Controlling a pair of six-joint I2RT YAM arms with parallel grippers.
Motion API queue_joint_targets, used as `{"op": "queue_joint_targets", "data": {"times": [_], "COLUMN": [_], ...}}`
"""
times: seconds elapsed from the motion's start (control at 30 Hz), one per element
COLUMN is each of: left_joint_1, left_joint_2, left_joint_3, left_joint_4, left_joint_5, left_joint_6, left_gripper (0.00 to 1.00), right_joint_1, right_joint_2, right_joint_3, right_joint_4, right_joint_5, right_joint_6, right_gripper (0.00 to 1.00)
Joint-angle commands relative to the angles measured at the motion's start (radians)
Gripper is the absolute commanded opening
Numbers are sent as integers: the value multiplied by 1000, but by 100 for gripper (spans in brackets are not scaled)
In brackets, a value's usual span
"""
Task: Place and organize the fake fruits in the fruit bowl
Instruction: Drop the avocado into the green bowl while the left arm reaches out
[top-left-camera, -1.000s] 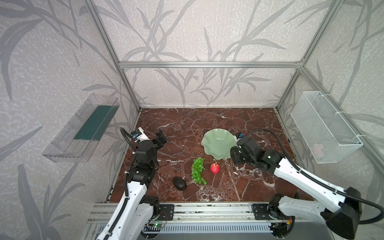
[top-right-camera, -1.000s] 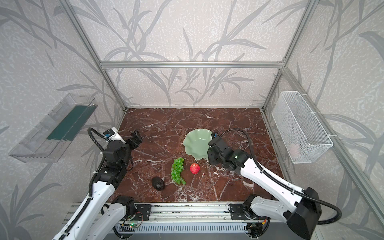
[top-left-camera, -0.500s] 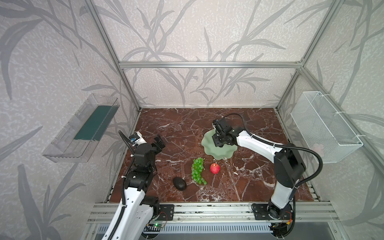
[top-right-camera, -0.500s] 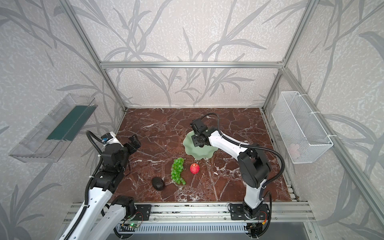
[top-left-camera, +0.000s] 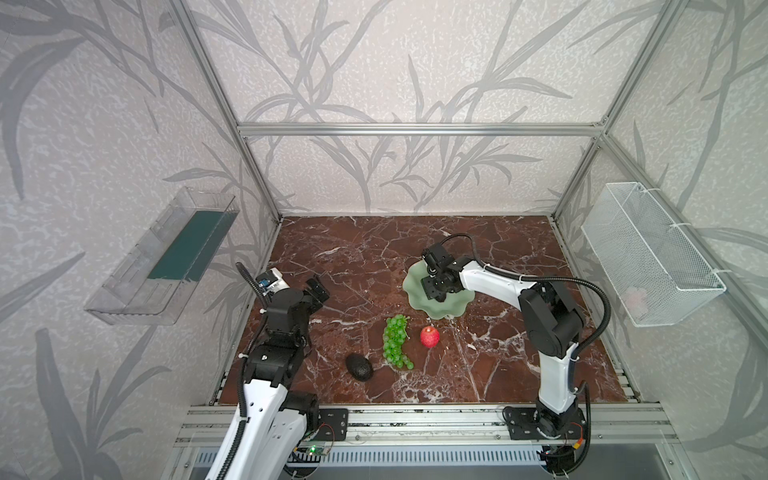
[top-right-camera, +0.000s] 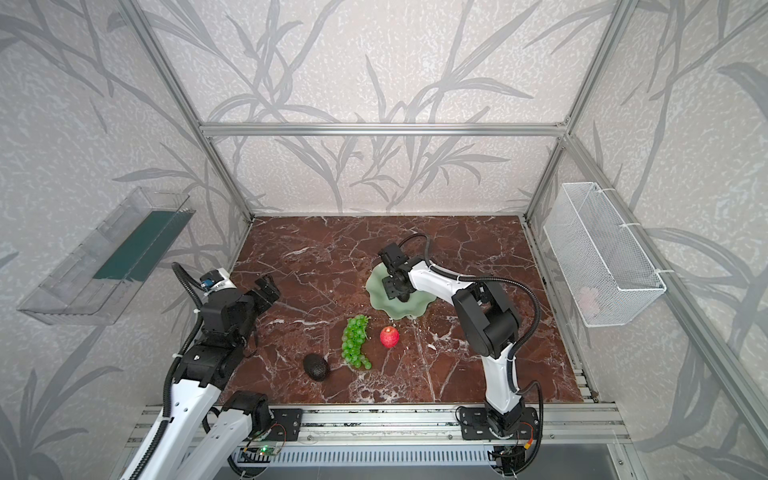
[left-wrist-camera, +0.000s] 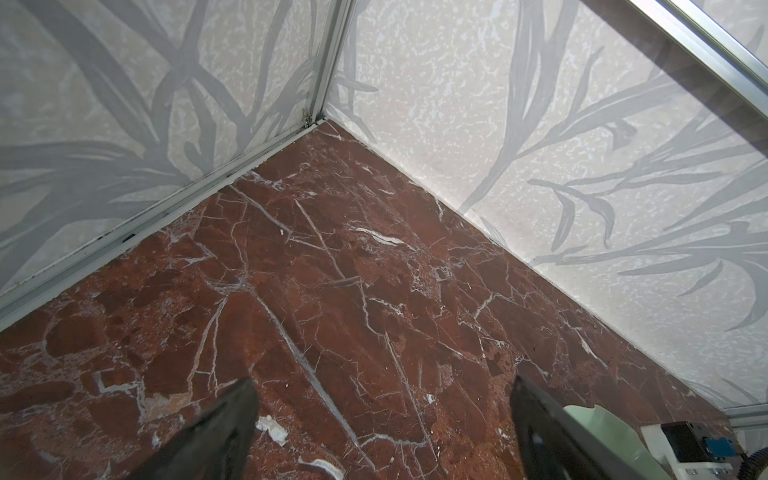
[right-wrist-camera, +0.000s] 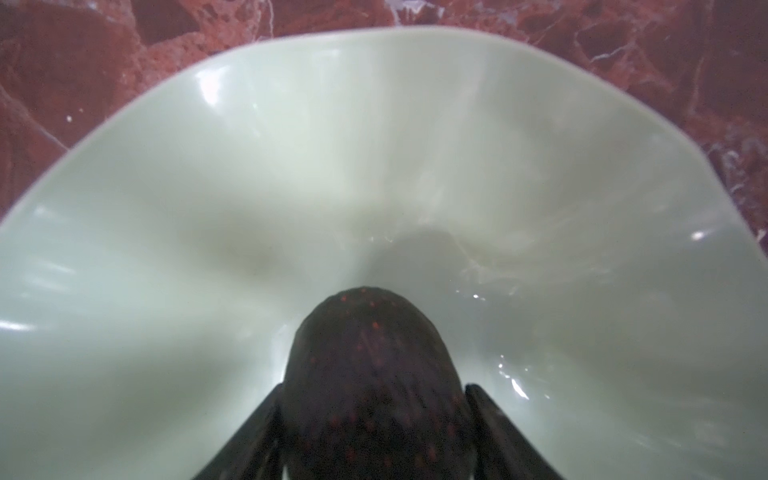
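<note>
Avocado dark, rounded, red-speckled, inside glossy pale-green bowl.

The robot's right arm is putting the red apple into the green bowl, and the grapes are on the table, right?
Not quite. The right wrist view shows a dark avocado, not the apple, between the fingers of the right gripper over the fruit bowl. The red apple lies on the table beside the grapes, in both top views.

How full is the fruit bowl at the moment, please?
Almost empty: only one avocado is in the fruit bowl, within the right claw; grapes, apple and another avocado lie outside on the table.
</note>
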Motion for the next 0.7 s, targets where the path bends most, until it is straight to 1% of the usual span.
{"op": "queue_joint_targets", "data": {"times": [0.0, 0.13, 0.23, 0.4, 0.43, 0.5, 0.57, 0.67], "left_joint_1": [5, 5, 5, -10, -19, -59, -119, -214], "left_joint_2": [-3, 22, 50, 37, 33, 26, 3, -33], "left_joint_3": [56, 123, 154, 113, 103, 83, 59, 23], "left_joint_4": [-158, -334, -424, -530, -555, -616, -646, -663], "left_joint_5": [5, 65, 179, 358, 370, 359, 336, 315], "left_joint_6": [-56, -61, -31, -141, -159, -192, -249, -342], "left_gripper": [94, 93, 92, 89, 89, 88, 89, 89], "right_joint_1": [-9, -16, -24, -25, -25, -25, -25, -24], "right_joint_2": [6, -34, -104, -260, -282, -353, -401, -438], "right_joint_3": [23, 17, 3, -47, -62, -115, -171, -204], "right_joint_4": [12, 13, 19, 44, 56, 105, 158, 171], "right_joint_5": [-17, -22, -18, 11, 11, 11, 10, 10], "right_joint_6": [12, 12, 11, -8, -12, -20, -27, -33], "right_gripper": [74, 82, 86, 94, 95, 98, 100, 99]}}
